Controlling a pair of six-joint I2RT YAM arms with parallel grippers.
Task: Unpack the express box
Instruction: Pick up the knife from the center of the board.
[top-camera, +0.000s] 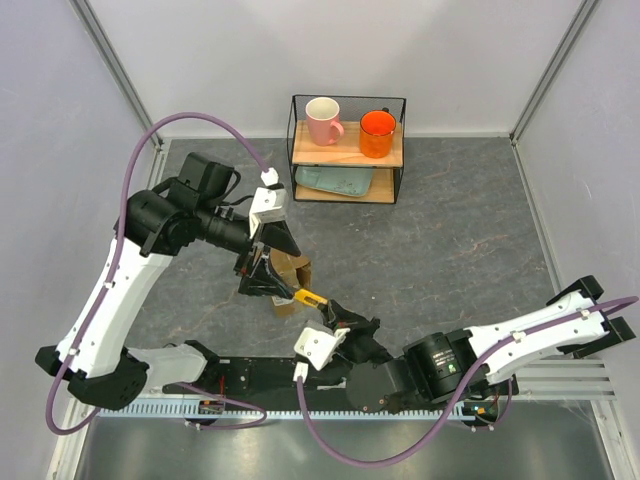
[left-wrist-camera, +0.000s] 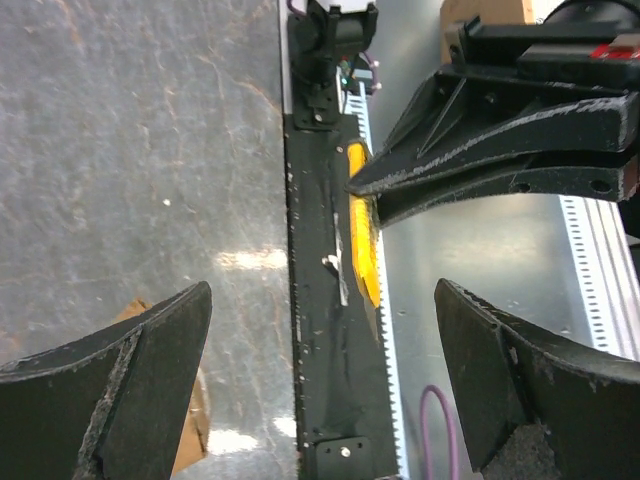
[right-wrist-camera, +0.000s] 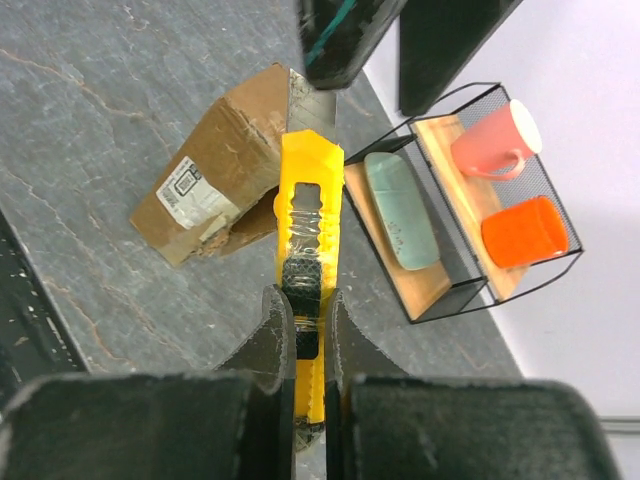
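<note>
The express box (top-camera: 293, 272), brown cardboard with a white label (right-wrist-camera: 193, 190), sits on the grey table, and one end looks raised. It also shows in the right wrist view (right-wrist-camera: 235, 150). My left gripper (top-camera: 262, 277) is open high above the table. In the left wrist view the left gripper (left-wrist-camera: 320, 400) holds nothing, and a bit of cardboard (left-wrist-camera: 198, 415) shows behind its left finger (left-wrist-camera: 120, 390). My right gripper (top-camera: 332, 314) is shut on a yellow utility knife (right-wrist-camera: 308, 220). The knife's tip points at my left gripper. The knife shows in the top view (top-camera: 309, 296) too.
A wire rack (top-camera: 348, 150) stands at the back. It holds a pink mug (top-camera: 323, 120), an orange mug (top-camera: 377, 133) and a teal tray (top-camera: 335, 181). A black rail (left-wrist-camera: 325, 300) and a metal ledge run along the table's near edge. Grey walls enclose the table.
</note>
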